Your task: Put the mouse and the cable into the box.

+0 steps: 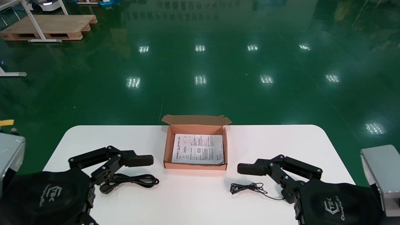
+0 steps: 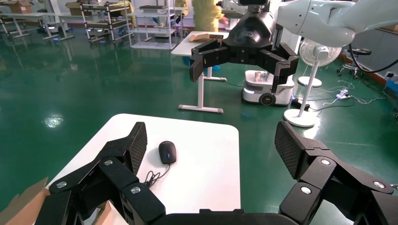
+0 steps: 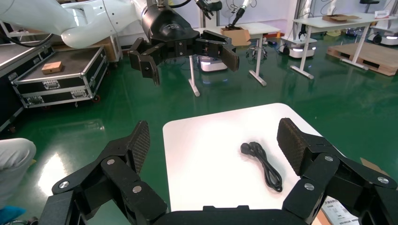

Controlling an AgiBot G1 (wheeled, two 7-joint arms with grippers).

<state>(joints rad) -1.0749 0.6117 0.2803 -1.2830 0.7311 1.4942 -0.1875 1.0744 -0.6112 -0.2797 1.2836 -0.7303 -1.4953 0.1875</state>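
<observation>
Head view: the box (image 1: 167, 147), lid open with a printed sheet (image 1: 197, 149) inside, sits mid-table (image 1: 281, 140). At the box's 8 o'clock is the left gripper (image 1: 125, 175), jaws spread, with the coiled black cable (image 1: 139, 180) lying under them. At 4 o'clock is the right gripper (image 1: 265, 181), likewise spread, beside the mouse's thin cord (image 1: 247, 188).

Left wrist view: the mouse (image 2: 167, 152) lies on the table ahead of the wide-apart fingers (image 2: 138, 143), untouched.

Right wrist view: the cable lies ahead of the spread fingers, apart from them.
</observation>
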